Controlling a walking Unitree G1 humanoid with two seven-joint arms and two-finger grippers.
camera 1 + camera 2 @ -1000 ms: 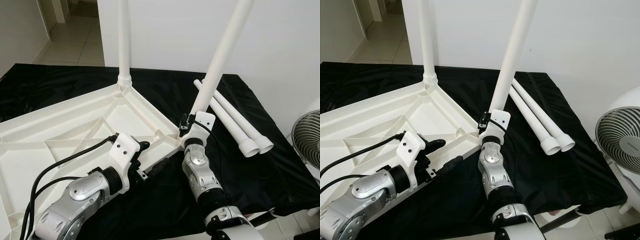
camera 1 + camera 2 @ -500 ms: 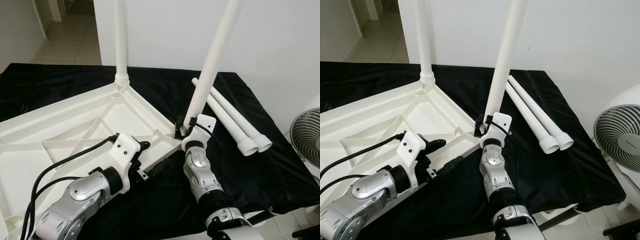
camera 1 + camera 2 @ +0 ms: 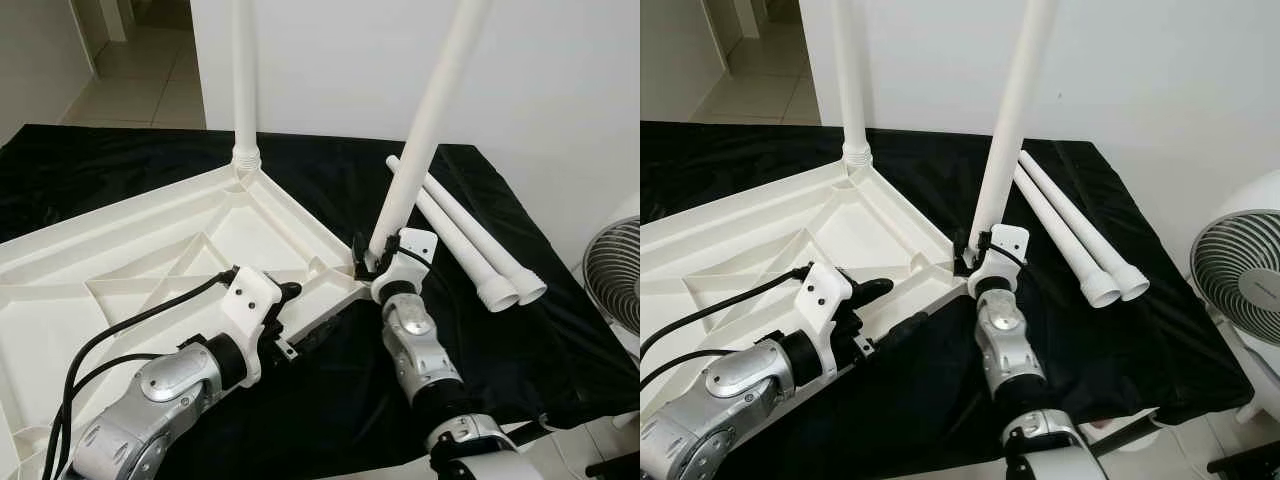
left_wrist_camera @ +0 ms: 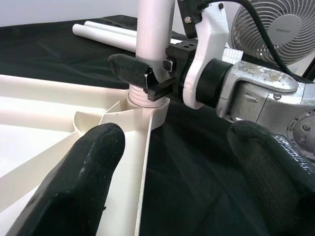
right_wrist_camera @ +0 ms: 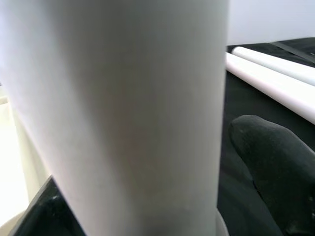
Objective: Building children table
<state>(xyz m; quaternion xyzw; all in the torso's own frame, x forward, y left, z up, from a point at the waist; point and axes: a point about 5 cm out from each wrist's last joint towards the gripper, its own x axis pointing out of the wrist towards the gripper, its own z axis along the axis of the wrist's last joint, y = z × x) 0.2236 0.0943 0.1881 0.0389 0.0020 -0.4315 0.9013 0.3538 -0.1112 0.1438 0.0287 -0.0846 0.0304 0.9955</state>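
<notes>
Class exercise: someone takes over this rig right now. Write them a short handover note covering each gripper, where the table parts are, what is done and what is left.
Right gripper: jaws open around the leaning table leg, low down by its threaded end, which sits at the near corner socket of the tabletop.
Left gripper: jaws open, hovering at the tabletop's near edge, holding nothing.
Upturned white tabletop lies on the black cloth.
Done: one leg stands upright in the far corner.
Left: straighten and seat the leaning leg; whether it is screwed in cannot be told. Then fit the two spare legs lying to the right.
</notes>
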